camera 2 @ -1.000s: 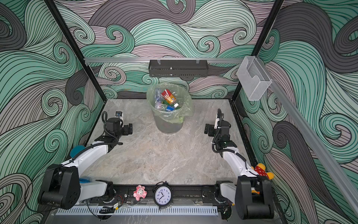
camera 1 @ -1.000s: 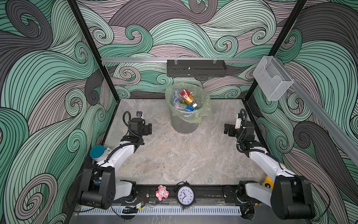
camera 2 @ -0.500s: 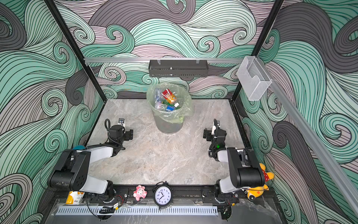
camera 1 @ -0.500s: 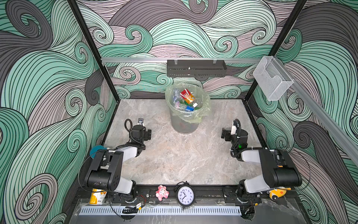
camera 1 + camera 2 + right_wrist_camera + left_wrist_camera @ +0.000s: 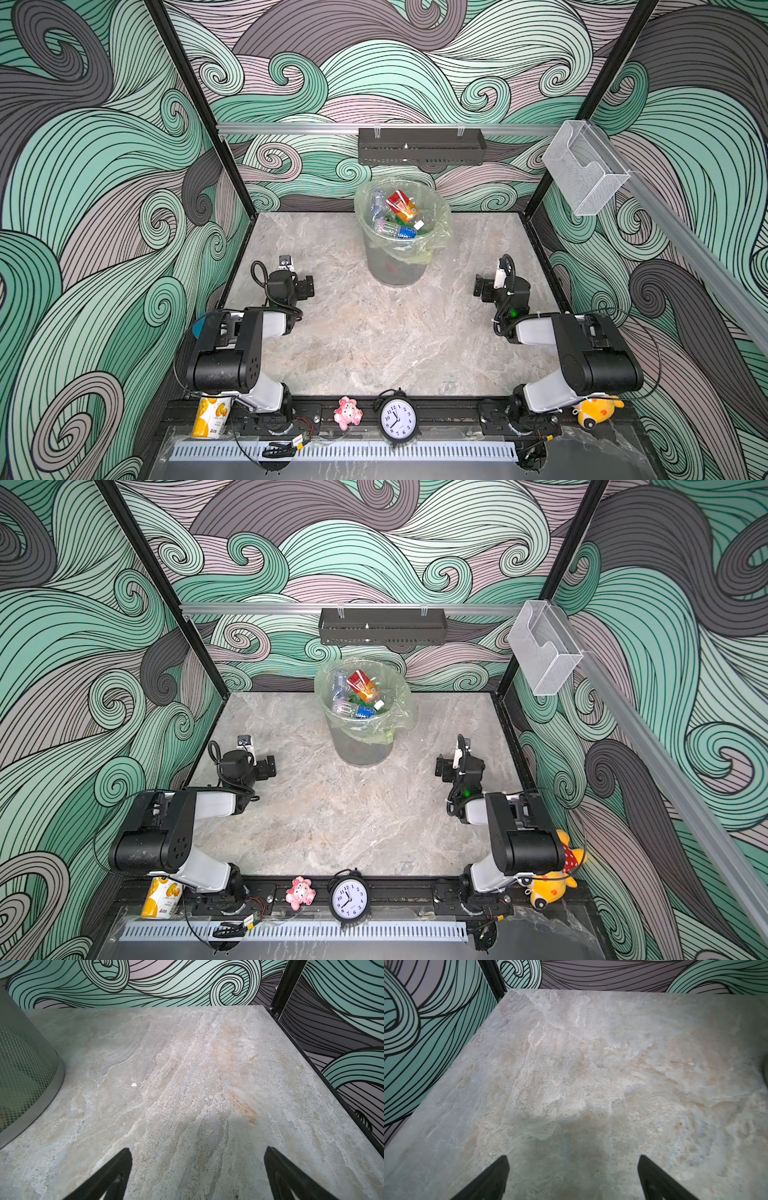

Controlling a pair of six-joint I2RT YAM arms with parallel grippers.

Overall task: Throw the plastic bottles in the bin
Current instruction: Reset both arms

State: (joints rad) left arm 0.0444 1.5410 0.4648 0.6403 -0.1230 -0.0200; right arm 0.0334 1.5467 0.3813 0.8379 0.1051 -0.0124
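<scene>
**Both arms drawn back toward their bases.** Against the view of a second ago, the two arms have folded. Their elbows now stand raised over the front rail and their wrists are pulled in from beside the bin (image 5: 397, 270), which uncovers the yellow-white can (image 5: 211, 417) at the front corner. In a top view the left gripper (image 5: 308, 286) and the right gripper (image 5: 478, 287) hang low over the table (image 5: 374, 332), each well apart from the bin. In the wrist views the fingers (image 5: 492, 1180) of the left and the fingers (image 5: 291, 1178) of the right stand wide apart, with only bare stone between them. The plastic bottles (image 5: 395, 227) lie heaped inside the lined bin, the red-orange labelled bottle (image 5: 401, 205) uppermost. No bottle shows on the table. The task is therefore judged complete, and the arms appear to be returning to rest.
</scene>
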